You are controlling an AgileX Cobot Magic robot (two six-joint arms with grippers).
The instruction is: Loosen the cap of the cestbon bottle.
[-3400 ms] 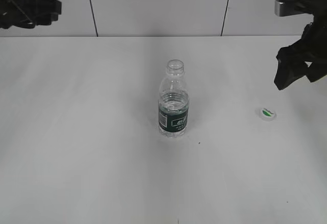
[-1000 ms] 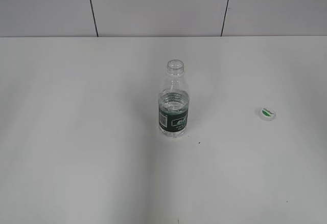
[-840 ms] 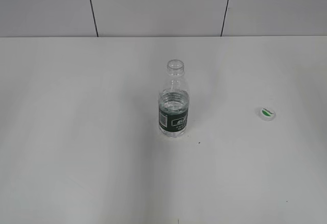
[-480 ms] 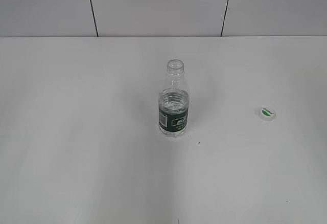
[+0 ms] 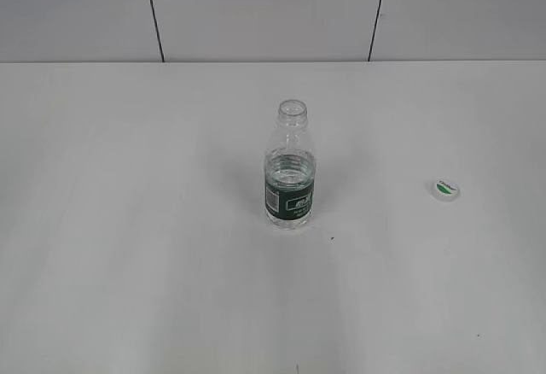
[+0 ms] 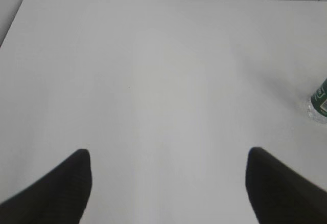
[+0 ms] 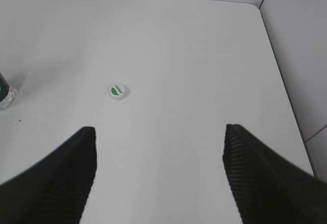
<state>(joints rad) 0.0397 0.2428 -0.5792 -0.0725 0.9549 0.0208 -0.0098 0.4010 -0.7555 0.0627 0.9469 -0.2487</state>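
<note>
Clear plastic is standing uncapped mid-table, the bottle (image 5: 290, 169) well apart from its cap (image 5: 446, 189) lying to the right, and with your left gripper (image 6: 166, 191) and right gripper (image 7: 159, 175) both hovering spread and empty, you are not risking tipping it.

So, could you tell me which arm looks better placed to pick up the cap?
The right, probably: the cap lies just ahead of its open gripper, while the left wrist view shows only the bottle.
</note>
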